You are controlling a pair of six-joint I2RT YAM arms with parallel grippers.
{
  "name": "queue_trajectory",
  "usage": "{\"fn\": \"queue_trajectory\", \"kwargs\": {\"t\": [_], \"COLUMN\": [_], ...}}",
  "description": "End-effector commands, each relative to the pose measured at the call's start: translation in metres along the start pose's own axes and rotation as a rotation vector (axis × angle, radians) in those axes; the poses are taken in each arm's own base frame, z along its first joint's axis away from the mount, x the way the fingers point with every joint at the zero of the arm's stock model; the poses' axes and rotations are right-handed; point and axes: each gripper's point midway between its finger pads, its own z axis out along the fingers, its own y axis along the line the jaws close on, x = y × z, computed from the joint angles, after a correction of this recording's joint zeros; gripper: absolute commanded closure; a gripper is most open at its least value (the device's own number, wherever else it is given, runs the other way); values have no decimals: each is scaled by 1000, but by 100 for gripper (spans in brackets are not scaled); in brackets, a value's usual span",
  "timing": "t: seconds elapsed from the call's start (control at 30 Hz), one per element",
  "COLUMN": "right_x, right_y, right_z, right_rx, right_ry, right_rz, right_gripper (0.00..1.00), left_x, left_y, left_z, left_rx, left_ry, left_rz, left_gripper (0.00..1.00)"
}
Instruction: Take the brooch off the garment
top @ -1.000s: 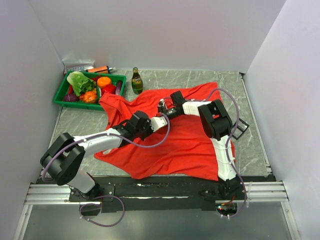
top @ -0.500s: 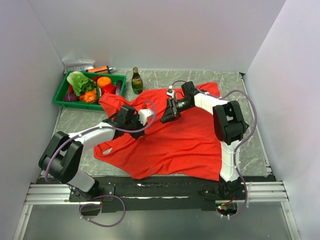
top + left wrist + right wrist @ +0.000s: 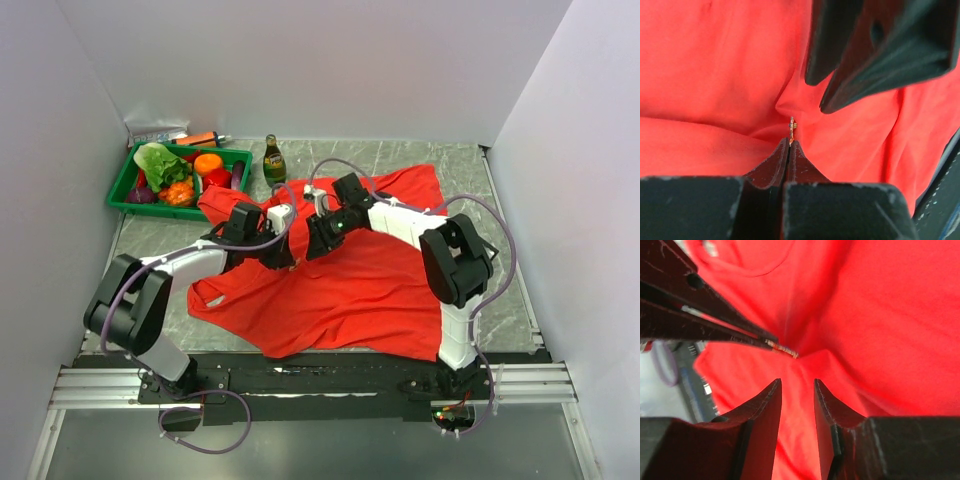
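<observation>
We look down on the garment (image 3: 350, 290), spread across the middle of the grey bench (image 3: 400, 155). One sleeve reaches toward the green basket (image 3: 122, 196) of vegetables at the far left. A small green bottle (image 3: 273, 160) stands upright just beyond the collar. Both arms reach in over the upper part of the red cloth and meet almost tip to tip near the neckline.

In the left wrist view, the left claw (image 3: 789, 146) is pressed fully together, its two dark fingers (image 3: 777, 162) meeting in a thin seam. The brooch (image 3: 792, 125) pokes out right at that seam, a tiny gold sliver standing on edge, nipped by the very tips. The cloth draws up into a small pucker around it, with folds running away on either side, and the far end of the pin meets the fabric there.

In the right wrist view, the right claw (image 3: 796, 387) stands narrowly parted and holds nothing; only red cloth shows in the gap. Its tips sit just below the brooch, close to it but apart from it. The left claw comes in from the upper left as a long dark wedge, with the gold pin at its point touching the fold of the garment.
</observation>
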Motion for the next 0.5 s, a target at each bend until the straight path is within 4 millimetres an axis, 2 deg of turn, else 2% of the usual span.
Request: {"fn": "queue_trajectory", "kwargs": {"t": [0.0, 0.13, 0.3, 0.47], "right_x": [7, 19, 32, 28], "right_y": [-8, 6, 12, 19], "right_z": [5, 15, 27, 38], "right_rx": [103, 74, 67, 35], "right_ry": [-1, 27, 62, 67], "right_rz": [-36, -2, 7, 0], "right_gripper": [61, 61, 60, 60], "left_x": [-32, -27, -25, -25], "left_y": [-6, -2, 4, 6], "left_z": [4, 8, 12, 15], "left_rx": [53, 37, 17, 10], "left_ry": [-104, -120, -126, -134], "left_rz": [-43, -83, -92, -108], "left_gripper": [99, 99, 99, 99]}}
